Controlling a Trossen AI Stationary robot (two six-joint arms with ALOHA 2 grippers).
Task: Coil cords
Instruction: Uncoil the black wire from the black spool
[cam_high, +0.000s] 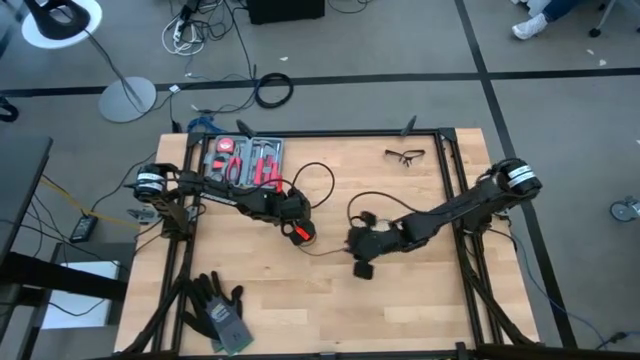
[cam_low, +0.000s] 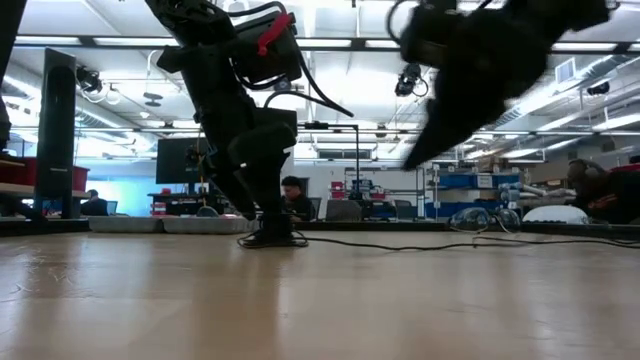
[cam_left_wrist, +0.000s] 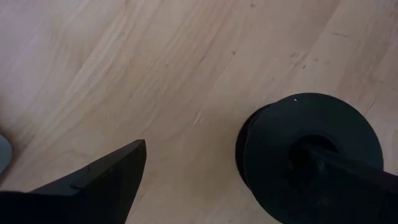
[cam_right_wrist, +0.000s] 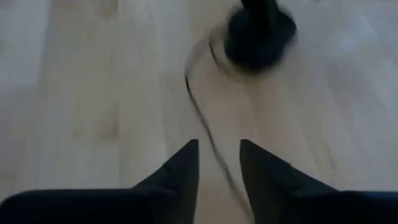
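Note:
The thin black cord (cam_high: 331, 180) lies slack in loose loops on the wooden table (cam_high: 400, 310) and ends in a round black puck (cam_left_wrist: 311, 143) lying flat. My left gripper (cam_left_wrist: 224, 149) stands open over the puck near the table's middle, one finger on it. My right gripper (cam_right_wrist: 219, 146) hangs open, raised off the table just right of the puck. In the right wrist view the cord (cam_right_wrist: 198, 106) runs on the wood below the gap between its fingers; in the low view the fingers (cam_low: 430, 150) are well above it. My left gripper has one finger (cam_left_wrist: 348, 174) down on the middle of the puck's top face (cam_left_wrist: 298, 124), coming from above on a slant. The other finger (cam_left_wrist: 106, 180) stands beside the puck over bare wood. The puck lies flat on the table.
A tool tray (cam_high: 245, 160) with red-handled tools sits at the far left, glasses (cam_high: 404, 155) at the far right, dark gloves (cam_high: 220, 310) at the near left. Bare wood stretches along the near edge right of the gloves.

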